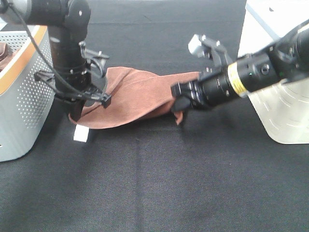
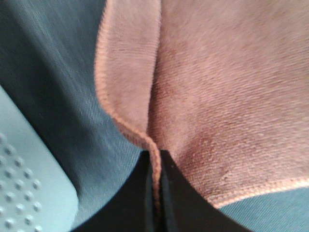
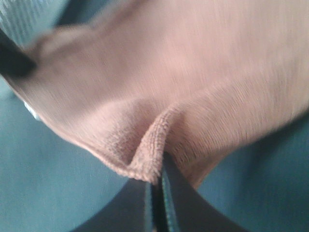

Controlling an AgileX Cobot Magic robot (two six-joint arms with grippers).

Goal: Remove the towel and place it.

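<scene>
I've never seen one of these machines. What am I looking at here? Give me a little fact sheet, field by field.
towel: reddish-brown cloth, stretched between both grippers over the black tabletop
left gripper: shut on the towel's stitched edge
right gripper: shut on a pinched fold at the opposite end
white tag: hangs below the towel's left end
far left: grey perforated box with orange rim
far right: white container

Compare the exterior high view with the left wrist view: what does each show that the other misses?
Only exterior high: the right gripper shut on the towel, the white tag and the white container. Only left wrist: the stitched hem running up close into the shut jaws. Both: the towel, the left gripper, the perforated grey box and the dark table cover.
</scene>
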